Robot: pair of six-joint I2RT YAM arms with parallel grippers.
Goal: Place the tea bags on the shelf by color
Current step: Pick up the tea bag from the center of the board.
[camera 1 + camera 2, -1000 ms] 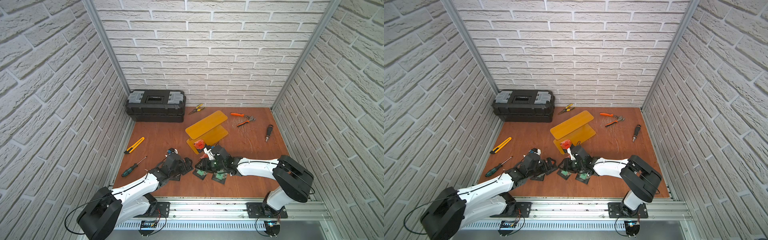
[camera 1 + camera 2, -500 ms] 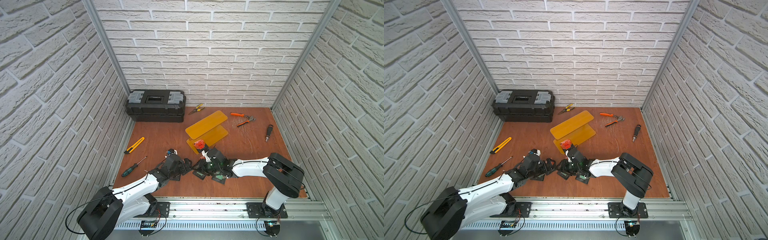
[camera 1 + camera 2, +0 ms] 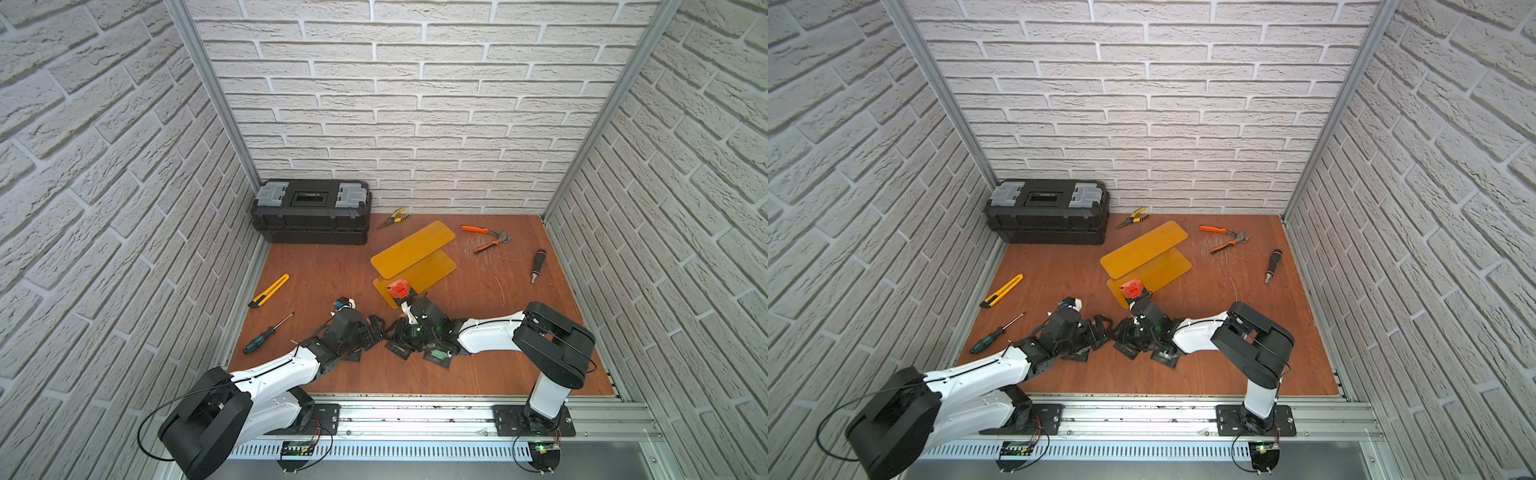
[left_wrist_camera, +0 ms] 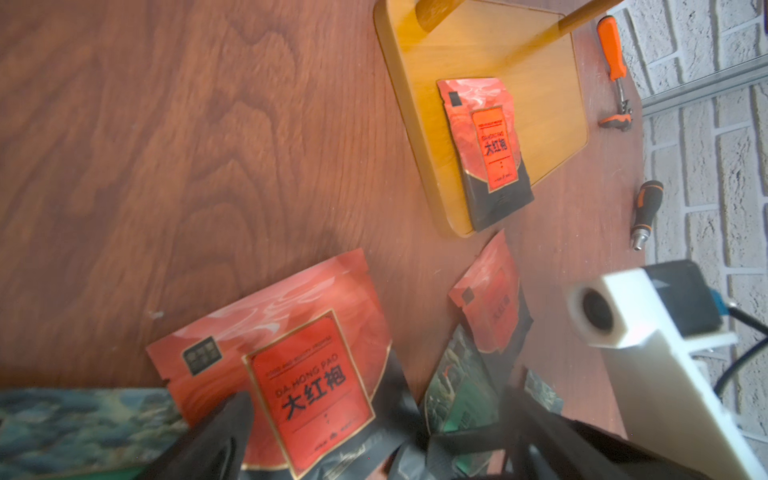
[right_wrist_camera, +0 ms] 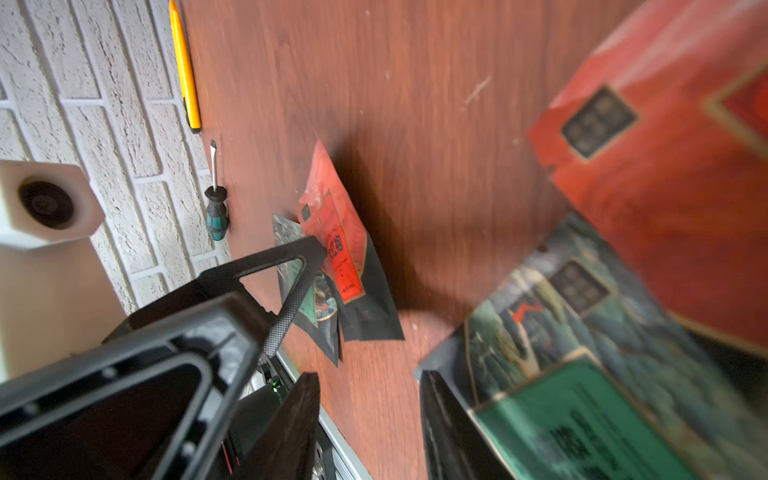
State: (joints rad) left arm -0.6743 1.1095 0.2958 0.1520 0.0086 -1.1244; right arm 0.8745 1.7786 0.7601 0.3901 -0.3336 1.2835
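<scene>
One red tea bag [image 3: 398, 289] is seen on the lower plate of the shelf [image 3: 411, 249], at its near left corner. The other bags [image 3: 436, 355] are scattered on the counter [image 3: 332, 274] just nearer. The left jaws are spread wide astride a red bag [image 4: 307, 374]. The right jaws are set narrower, beside a green bag [image 5: 582, 415]. The toolbox [image 3: 311, 212] is shut.

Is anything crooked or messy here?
Yes. The red tea bag on the lower plate of the shelf lies askew, its black end sticking out past the plate's edge. The other tea bags lie overlapping on the table.
</scene>
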